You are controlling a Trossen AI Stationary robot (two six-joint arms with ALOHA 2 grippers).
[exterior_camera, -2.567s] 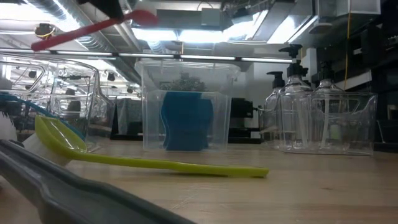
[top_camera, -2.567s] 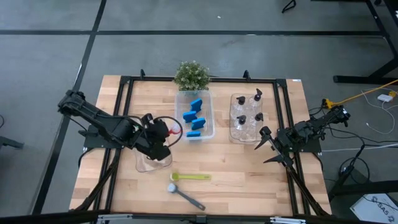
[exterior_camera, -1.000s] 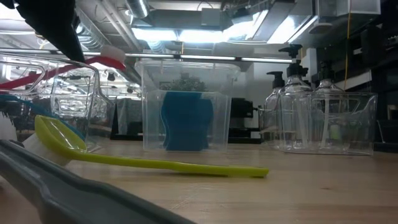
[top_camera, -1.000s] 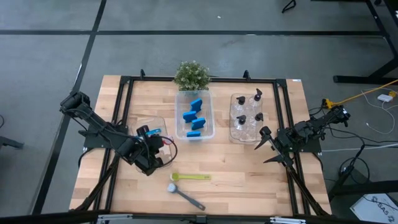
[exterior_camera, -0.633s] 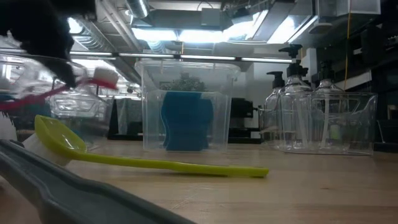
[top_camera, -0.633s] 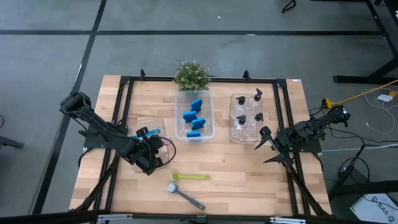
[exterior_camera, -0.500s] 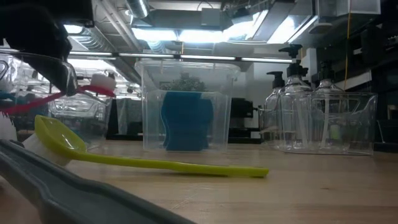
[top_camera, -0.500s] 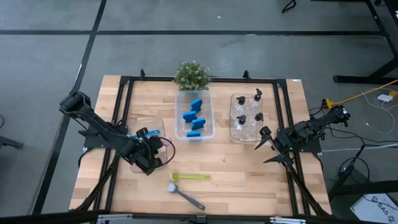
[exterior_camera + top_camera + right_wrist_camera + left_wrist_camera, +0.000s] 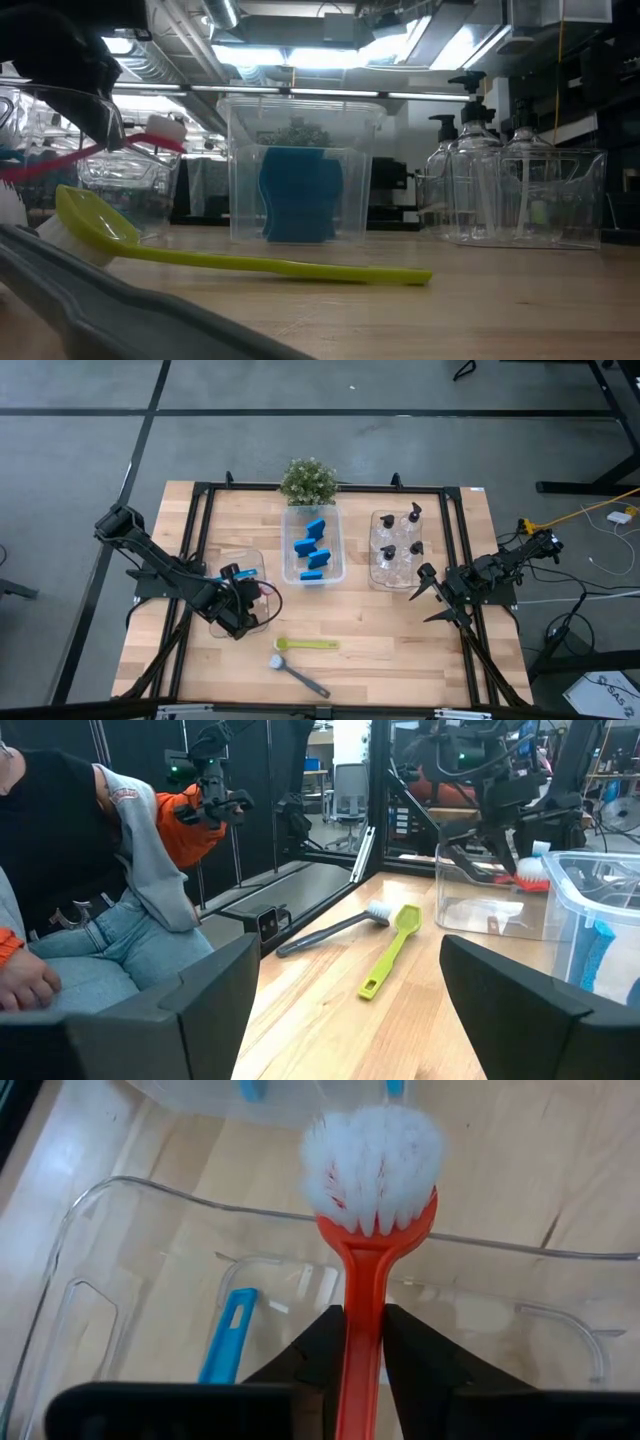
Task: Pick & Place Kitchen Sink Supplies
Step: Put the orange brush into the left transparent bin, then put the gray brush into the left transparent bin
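My left gripper [image 9: 248, 602] hangs over the clear bin [image 9: 222, 560] at the table's left and is shut on the red brush [image 9: 372, 1240]. The brush's white bristle head [image 9: 166, 128] stands at about the bin's rim. A blue brush [image 9: 224, 1336] lies inside this bin. The yellow-green brush [image 9: 307, 645] and the grey brush [image 9: 299, 674] lie flat on the table, nearer the front edge. Blue sponges [image 9: 314, 550] sit in the middle bin and pump bottles [image 9: 400, 540] in the right bin. My right gripper [image 9: 432, 596] is open at the table's right side. My left gripper pinches the red brush's handle [image 9: 362, 1342] between its two fingers, a short way behind the head. It comes slanting down from the table's left. The brush points forward past the fingertips, is lifted clear and lies nearly level, with its handle end [image 9: 25, 168] sticking out behind.
A potted plant [image 9: 308, 480] stands behind the sponge bin [image 9: 340, 565]. A black frame rail [image 9: 200, 510] runs around the table. Bare wood lies between the brushes and my right gripper. A seated person [image 9: 90, 870] shows beyond the table in the right wrist view.
My left gripper has gone down a little over the left bin, still shut on the red brush. The brush's head has sunk from above the bin's rim to about rim level. The right arm has kept still.
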